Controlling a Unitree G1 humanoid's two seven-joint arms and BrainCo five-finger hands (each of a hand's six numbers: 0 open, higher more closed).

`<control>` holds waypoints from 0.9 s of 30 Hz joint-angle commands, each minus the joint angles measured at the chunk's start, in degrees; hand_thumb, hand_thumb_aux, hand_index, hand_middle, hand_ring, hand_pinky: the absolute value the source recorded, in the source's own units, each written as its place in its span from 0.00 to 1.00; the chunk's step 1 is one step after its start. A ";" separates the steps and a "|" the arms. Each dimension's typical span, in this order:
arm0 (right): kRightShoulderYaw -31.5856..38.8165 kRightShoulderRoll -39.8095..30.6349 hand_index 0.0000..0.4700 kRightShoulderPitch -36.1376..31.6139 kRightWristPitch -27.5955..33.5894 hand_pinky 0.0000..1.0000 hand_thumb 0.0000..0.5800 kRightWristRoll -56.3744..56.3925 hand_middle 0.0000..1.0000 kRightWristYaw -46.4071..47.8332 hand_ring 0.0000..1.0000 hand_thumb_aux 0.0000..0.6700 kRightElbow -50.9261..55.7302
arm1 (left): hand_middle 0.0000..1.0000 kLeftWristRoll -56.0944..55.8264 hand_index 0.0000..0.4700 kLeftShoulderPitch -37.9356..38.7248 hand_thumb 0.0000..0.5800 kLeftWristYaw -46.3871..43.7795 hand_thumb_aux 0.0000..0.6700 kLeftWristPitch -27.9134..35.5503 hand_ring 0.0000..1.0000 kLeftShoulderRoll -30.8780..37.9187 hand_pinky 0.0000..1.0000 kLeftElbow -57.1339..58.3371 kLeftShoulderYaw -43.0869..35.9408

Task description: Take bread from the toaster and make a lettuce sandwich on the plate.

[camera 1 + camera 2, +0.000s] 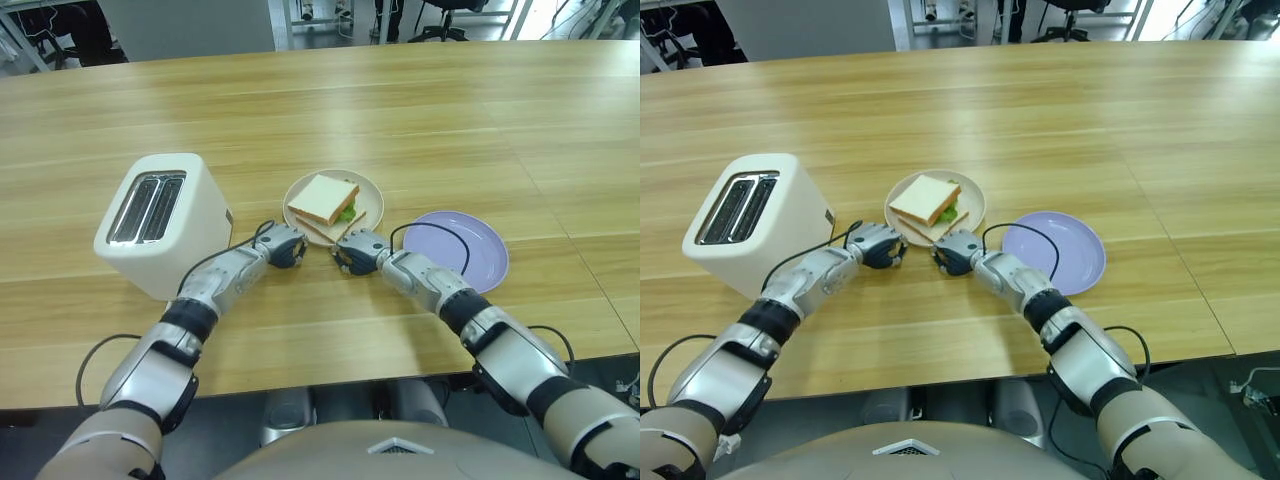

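Note:
A cream plate (368, 189) in the middle of the table carries a sandwich (323, 200): a slice of bread on top, green lettuce (347, 212) peeking out at its right, another slice beneath. A white toaster (165, 222) stands to the left, its two slots showing no bread. My left hand (283, 245) is moving over the table just off the plate's near left rim, fingers curled, holding nothing. My right hand (358, 252) is moving at the plate's near edge, fingers curled too, with nothing in it.
An empty purple plate (470, 250) lies to the right of the cream one, just beyond my right forearm. The wooden table (420, 110) stretches wide behind. Chair legs and furniture stand past the far edge.

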 commanded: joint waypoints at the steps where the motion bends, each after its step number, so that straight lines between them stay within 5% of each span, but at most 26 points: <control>1: 0.36 0.50 0.98 -3.68 -0.02 1.00 1.00 0.20 1.00 -3.96 1.00 1.00 6.45 | 1.00 1.11 0.98 -3.46 1.00 4.53 1.00 -0.11 1.00 -0.40 1.00 5.59 -1.67; 6: -1.75 -3.74 0.98 -0.29 -7.57 1.00 1.00 4.62 1.00 -3.70 1.00 1.00 -1.96 | 1.00 -2.51 0.98 4.01 1.00 3.69 1.00 -0.59 1.00 3.59 1.00 -8.57 1.11; 8: -4.60 -7.12 0.98 5.34 -12.97 1.00 1.00 10.26 1.00 -0.52 1.00 1.00 -11.25 | 1.00 -9.63 0.79 12.40 0.96 1.92 0.80 -1.13 1.00 4.40 1.00 -21.02 5.88; 9: -6.09 -8.43 0.92 8.41 -14.81 1.00 1.00 13.54 1.00 1.43 1.00 0.95 -15.83 | 1.00 -12.89 0.35 16.14 0.59 2.06 0.36 -1.76 1.00 4.17 1.00 -26.59 8.18; 10: -7.92 -9.65 0.50 12.15 -16.81 1.00 0.76 18.33 1.00 3.93 1.00 0.51 -21.24 | 0.73 -17.25 0.00 20.36 0.00 2.17 0.00 -2.05 0.73 3.11 0.73 -32.65 10.97; 11: -9.46 -10.85 0.00 15.88 -18.34 1.00 0.00 23.58 1.00 6.97 1.00 0.00 -26.74 | 0.24 -21.15 0.00 24.14 0.00 2.57 0.00 -3.03 0.24 2.16 0.24 -38.23 13.26; 12: -10.69 -12.10 0.00 20.05 -19.61 0.95 0.00 30.42 0.95 10.50 0.95 0.00 -32.72 | 0.00 -26.23 0.00 28.13 0.00 2.93 0.00 -4.64 0.00 0.78 0.00 -43.86 15.43; 15: -13.62 -14.45 0.00 30.22 -18.52 0.00 0.00 49.06 0.00 19.51 0.00 0.00 -47.22 | 0.00 -41.97 0.00 38.34 0.00 -1.28 0.00 -7.93 0.00 -1.88 0.00 -56.54 18.01; 21: -21.50 -14.32 0.00 41.26 -12.54 0.00 0.00 80.92 0.00 34.21 0.00 0.00 -59.57 | 0.00 -69.84 0.00 52.09 0.00 -9.90 0.00 -15.08 0.00 -6.98 0.00 -67.38 18.08; 27: -29.47 -9.99 0.00 44.71 -4.53 0.00 0.00 101.51 0.00 48.86 0.00 0.00 -63.18 | 0.00 -88.68 0.00 53.39 0.00 -22.65 0.00 -17.16 0.00 -9.39 0.00 -65.95 20.36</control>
